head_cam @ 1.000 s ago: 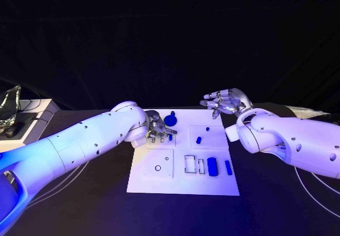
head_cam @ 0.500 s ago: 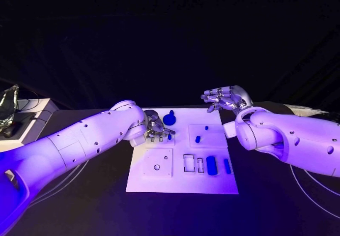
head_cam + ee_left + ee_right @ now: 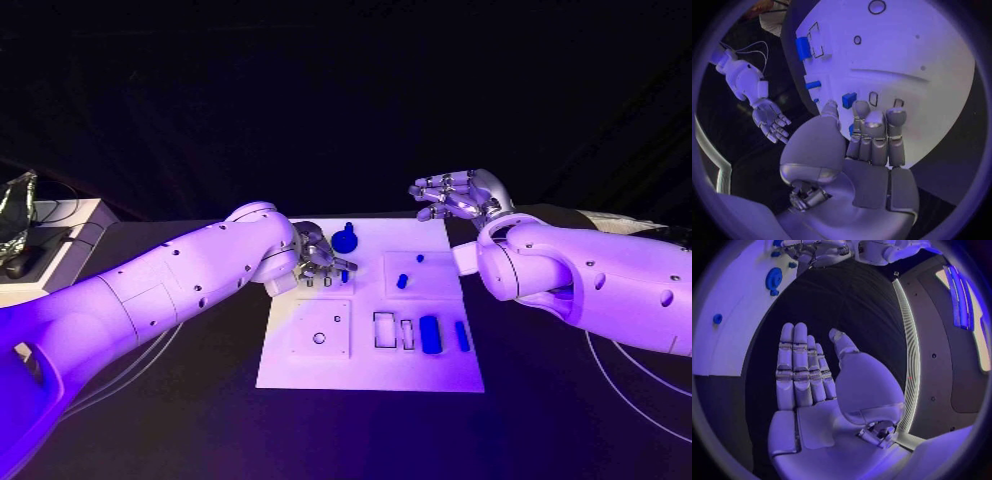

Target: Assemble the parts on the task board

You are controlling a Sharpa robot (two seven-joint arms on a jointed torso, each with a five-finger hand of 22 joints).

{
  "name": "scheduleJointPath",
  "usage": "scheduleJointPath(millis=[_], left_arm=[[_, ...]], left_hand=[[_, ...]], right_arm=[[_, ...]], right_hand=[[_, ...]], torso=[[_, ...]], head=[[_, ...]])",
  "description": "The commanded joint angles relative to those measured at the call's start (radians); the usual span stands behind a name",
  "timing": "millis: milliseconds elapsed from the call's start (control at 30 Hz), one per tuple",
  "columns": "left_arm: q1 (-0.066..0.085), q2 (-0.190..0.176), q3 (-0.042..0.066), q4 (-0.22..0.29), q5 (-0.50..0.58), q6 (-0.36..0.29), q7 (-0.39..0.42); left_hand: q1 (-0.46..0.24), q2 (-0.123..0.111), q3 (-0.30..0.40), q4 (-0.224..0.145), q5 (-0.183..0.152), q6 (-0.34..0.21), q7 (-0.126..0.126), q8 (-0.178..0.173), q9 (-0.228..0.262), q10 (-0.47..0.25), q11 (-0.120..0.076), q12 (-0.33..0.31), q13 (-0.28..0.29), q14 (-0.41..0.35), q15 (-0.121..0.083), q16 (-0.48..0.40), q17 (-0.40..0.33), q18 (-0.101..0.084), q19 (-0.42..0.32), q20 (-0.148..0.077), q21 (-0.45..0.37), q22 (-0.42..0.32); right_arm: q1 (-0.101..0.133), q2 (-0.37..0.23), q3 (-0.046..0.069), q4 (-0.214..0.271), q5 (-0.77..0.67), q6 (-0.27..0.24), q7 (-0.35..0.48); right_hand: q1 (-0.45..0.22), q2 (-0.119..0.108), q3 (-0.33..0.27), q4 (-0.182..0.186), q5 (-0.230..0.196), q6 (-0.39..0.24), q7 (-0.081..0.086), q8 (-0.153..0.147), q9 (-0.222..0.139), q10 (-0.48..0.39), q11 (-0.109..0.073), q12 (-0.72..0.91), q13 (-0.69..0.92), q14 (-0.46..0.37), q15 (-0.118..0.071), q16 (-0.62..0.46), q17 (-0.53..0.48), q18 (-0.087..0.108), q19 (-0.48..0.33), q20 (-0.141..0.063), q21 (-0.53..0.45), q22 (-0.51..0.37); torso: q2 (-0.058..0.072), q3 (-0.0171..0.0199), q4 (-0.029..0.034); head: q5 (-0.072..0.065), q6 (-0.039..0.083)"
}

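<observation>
The white task board [image 3: 372, 365] lies in the middle of the table. My left hand [image 3: 319, 263] holds its fingertips above the board's far left part, fingers straight and side by side [image 3: 874, 131], nothing in the palm. A small blue part [image 3: 849, 99] lies just beyond the fingertips, and another [image 3: 343, 277] sits beside them. A round blue part [image 3: 346, 240] stands at the far edge. Two small parts [image 3: 402, 282] sit in the far right block, two long ones [image 3: 430, 334] at the near right. My right hand [image 3: 457, 196] hovers past the far right corner, flat and empty [image 3: 804, 375].
Empty outlined slots [image 3: 385, 331] and a ring hole [image 3: 319, 338] mark the board's near half. A pale box with cables [image 3: 51, 245] stands at the table's left edge. Black table [image 3: 173, 400] surrounds the board.
My right hand has drifted slightly. The left hand stays at the same spot above the board.
</observation>
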Motion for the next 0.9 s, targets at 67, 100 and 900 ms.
scheduleJointPath(millis=[67, 100, 900], left_arm=[[0.001, 0.003, 0.000, 0.000, 0.022, 0.019, 0.015], [0.001, 0.003, 0.000, 0.000, 0.022, 0.021, 0.015], [0.001, 0.014, -0.002, -0.011, 0.004, 0.030, 0.009]], left_hand=[[0.008, 0.000, 0.003, -0.004, 0.002, 0.000, 0.002, -0.004, 0.002, -0.009, -0.001, 0.007, 0.000, -0.008, 0.001, -0.001, 0.000, -0.018, -0.007, 0.001, -0.006, 0.004], [0.016, 0.002, 0.006, -0.011, 0.002, 0.000, 0.002, -0.003, 0.003, -0.009, -0.001, 0.008, -0.001, -0.008, 0.001, -0.001, 0.000, -0.018, -0.006, 0.001, -0.006, 0.006], [0.044, 0.017, 0.063, -0.070, 0.003, 0.004, -0.001, -0.006, 0.002, -0.010, -0.003, 0.011, -0.004, -0.009, -0.001, 0.009, 0.002, -0.019, -0.004, -0.001, -0.015, 0.027]], right_arm=[[0.000, 0.003, 0.000, -0.002, 0.014, 0.000, 0.029], [0.000, 0.004, 0.000, -0.002, 0.014, 0.000, 0.029], [0.000, 0.011, 0.000, -0.002, 0.031, 0.019, 0.034]], right_hand=[[-0.001, -0.008, 0.007, 0.000, -0.002, -0.001, 0.007, -0.003, 0.000, -0.005, 0.004, -0.004, -0.001, 0.000, 0.006, -0.001, -0.015, -0.013, 0.007, 0.005, 0.013, -0.035], [-0.001, -0.009, 0.006, 0.002, -0.003, -0.002, 0.008, -0.002, 0.000, -0.006, 0.005, -0.003, -0.001, 0.001, 0.007, -0.001, -0.018, -0.013, 0.006, 0.006, 0.017, -0.046], [0.009, -0.002, -0.014, -0.004, -0.004, -0.021, 0.017, -0.002, 0.000, -0.043, 0.020, -0.003, -0.001, -0.100, 0.034, 0.024, -0.083, -0.027, -0.093, 0.034, 0.048, -0.103]], torso=[[0.000, -0.0001, 0.0001], [0.000, -0.0003, -0.0001], [0.002, 0.0017, -0.0008]], head=[[-0.002, -0.001], [-0.002, -0.001], [-0.006, -0.005]])
